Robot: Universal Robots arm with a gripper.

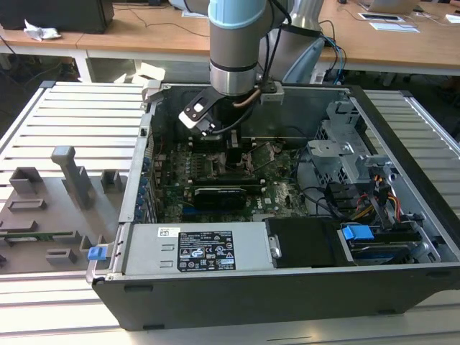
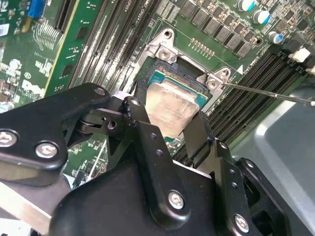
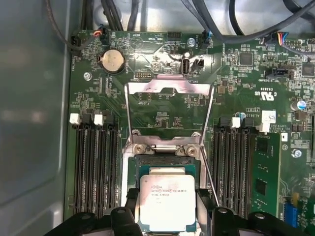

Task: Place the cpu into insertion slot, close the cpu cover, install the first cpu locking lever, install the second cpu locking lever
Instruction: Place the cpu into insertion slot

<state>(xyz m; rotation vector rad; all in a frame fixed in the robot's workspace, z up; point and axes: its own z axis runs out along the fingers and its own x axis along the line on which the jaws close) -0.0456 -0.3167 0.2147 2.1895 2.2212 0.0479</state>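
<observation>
Gripper [image 3: 166,209] jaws clamp the cpu [image 3: 165,196] over the insertion slot [image 3: 167,162], where we judge it must settle level and square.

Cpu [image 3: 164,201] over insertion slot [image 3: 166,161], between memory slots [image 3: 93,167]

The gripper [image 3: 166,202] clasped the cpu [image 3: 165,196] by two opposite edges, its black fingers [image 3: 203,199] on either side, over the insertion slot [image 3: 167,162]. The cpu cover [image 3: 170,88] lay open beyond the slot, green board showing through its window. Black memory slots [image 3: 93,167] flanked the socket, a coin cell [image 3: 112,60] farther off
</observation>
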